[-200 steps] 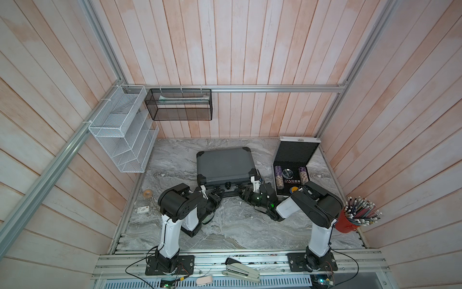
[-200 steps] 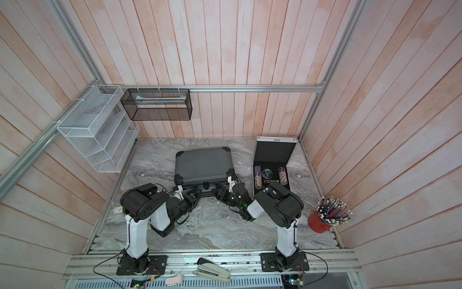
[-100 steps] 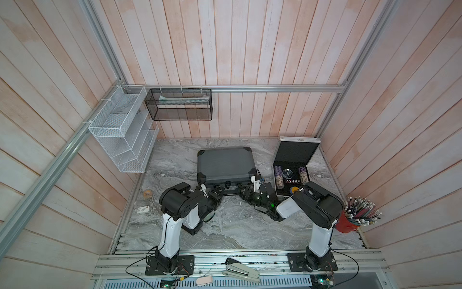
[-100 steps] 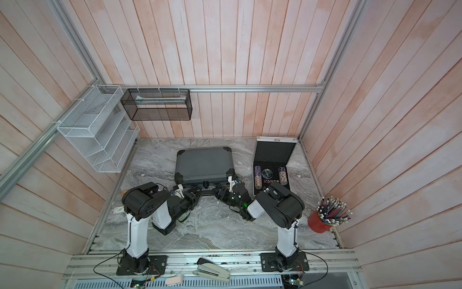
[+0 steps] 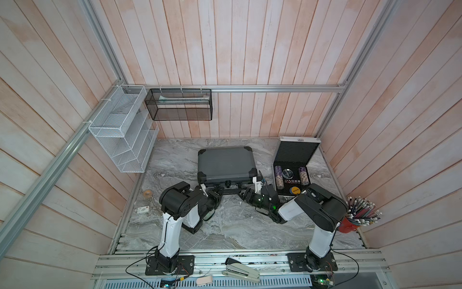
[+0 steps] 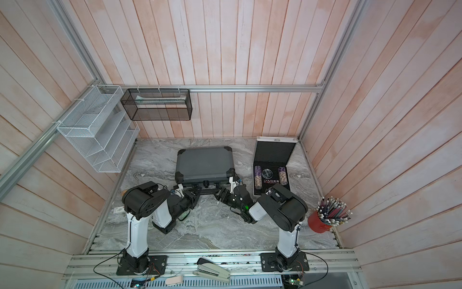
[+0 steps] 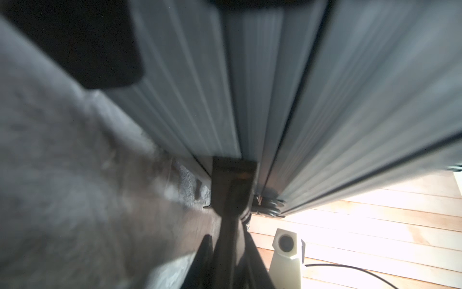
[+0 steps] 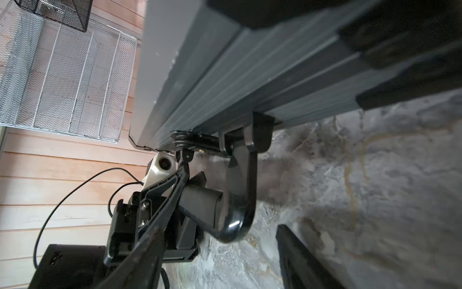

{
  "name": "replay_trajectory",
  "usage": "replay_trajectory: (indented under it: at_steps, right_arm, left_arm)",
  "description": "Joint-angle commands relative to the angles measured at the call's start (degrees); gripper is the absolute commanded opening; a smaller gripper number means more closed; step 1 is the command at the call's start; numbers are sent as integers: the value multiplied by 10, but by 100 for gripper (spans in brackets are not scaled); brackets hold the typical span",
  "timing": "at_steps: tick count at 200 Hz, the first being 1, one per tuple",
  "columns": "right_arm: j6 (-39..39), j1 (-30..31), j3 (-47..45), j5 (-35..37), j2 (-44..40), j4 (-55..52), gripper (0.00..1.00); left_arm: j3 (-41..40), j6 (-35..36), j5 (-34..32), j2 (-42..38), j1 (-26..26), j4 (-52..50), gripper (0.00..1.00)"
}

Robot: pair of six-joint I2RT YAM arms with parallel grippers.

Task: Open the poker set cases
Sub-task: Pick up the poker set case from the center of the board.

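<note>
The grey case [image 5: 226,162], a ribbed rectangular shell with black corner caps, lies shut at frame centre in both top views on the veined marble table [image 5: 225,232]; the silver case [image 5: 296,151] stands to its right near the right wall [image 5: 375,150], lid upright, black foam and chips [image 5: 279,176] exposed. The left gripper [image 5: 217,194] is clamped on the glossy black curved handle [image 8: 240,190] at the case's lower edge. The right gripper [image 5: 246,195] has its jaws apart, straddling the handle's other end, with open marble below both grippers in frame.
</note>
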Motion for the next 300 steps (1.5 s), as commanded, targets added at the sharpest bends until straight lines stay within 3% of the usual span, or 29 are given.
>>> replay_trajectory:
  at_steps: [1,59,82,89,94,214,300]
  right_arm:
    - [-8,4,-14,9,-11,23,74]
    - [-15,5,-34,19,-32,28,78]
    - [-15,5,-36,9,-28,52,87]
    - [-14,5,-36,5,-24,62,97]
    - [-12,5,-37,3,-21,70,98]
    - [4,13,-39,-7,2,138,98]
    - [14,18,-19,-18,19,188,98]
  left_arm:
    - [7,0,21,24,0,-28,10]
    - [9,-20,25,0,1,-22,3]
    - [11,-31,24,-14,1,-16,0]
    - [13,-33,25,-22,1,-16,0]
    - [16,-34,27,-26,1,-17,0]
    - [47,-43,32,-164,-1,-98,0]
    - [68,-64,27,-203,-17,-118,0]
